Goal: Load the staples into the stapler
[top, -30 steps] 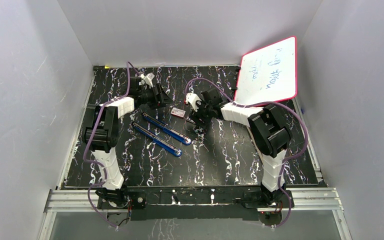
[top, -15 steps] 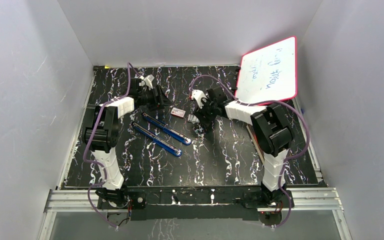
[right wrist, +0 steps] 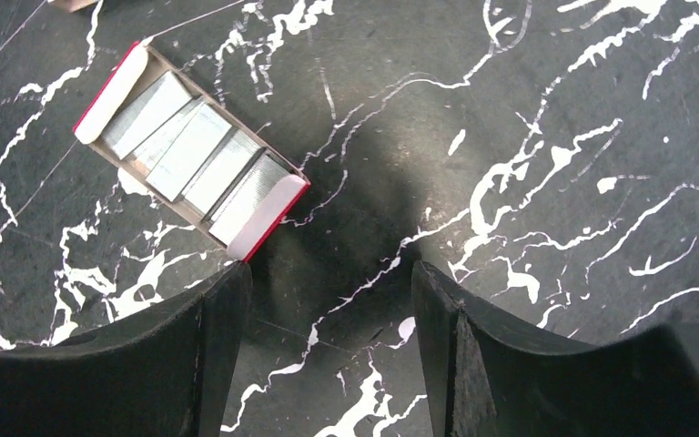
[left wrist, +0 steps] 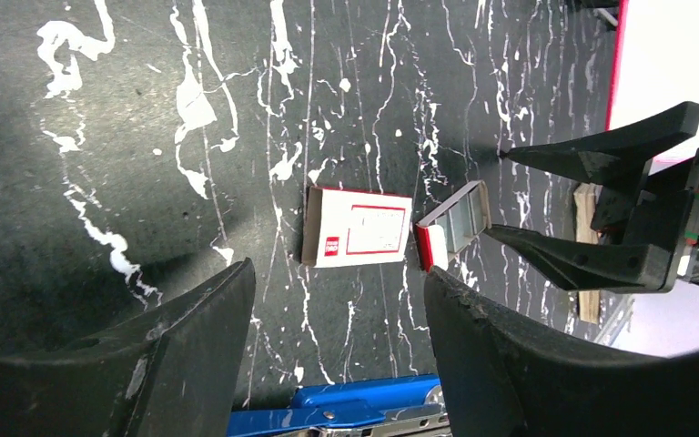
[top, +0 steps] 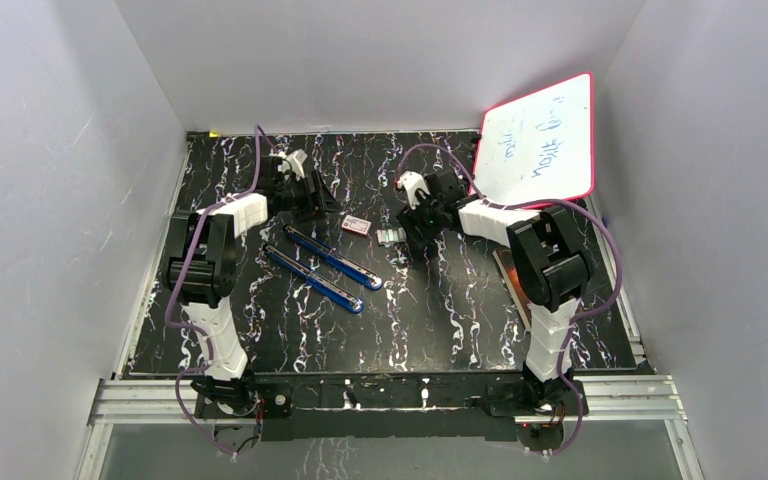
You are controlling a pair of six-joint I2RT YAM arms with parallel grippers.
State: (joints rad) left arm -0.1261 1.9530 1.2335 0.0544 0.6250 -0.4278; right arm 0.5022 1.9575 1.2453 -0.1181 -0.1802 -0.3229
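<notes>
Black, white-veined desk (top: 440, 320) seen from above: two blue stapler (top: 325, 257) halves lie left of centre. A red-and-white box (top: 357, 225) lies beyond them, and a small tray (top: 390, 236) of staples (top: 388, 237) lies just right of the box. The left gripper (top: 315, 205) hangs near the stapler's far end, and the right gripper (top: 412, 240) is just beside the tray. A red-edged whiteboard (top: 540, 140) carries blue handwriting too loose to read.

In the left wrist view, the left gripper (left wrist: 339, 273) has its jaws wide, just short of the box (left wrist: 357, 228), whose red-framed label is too small to read. The tray (left wrist: 423, 246) and the spread right gripper (left wrist: 510, 196) are to the right of it.

In the right wrist view, the right gripper (right wrist: 328, 271) has its jaws wide and empty over bare desk. The silvery staples (right wrist: 191, 150) sit in blocks in the red-ended tray (right wrist: 268, 214) nearby.
</notes>
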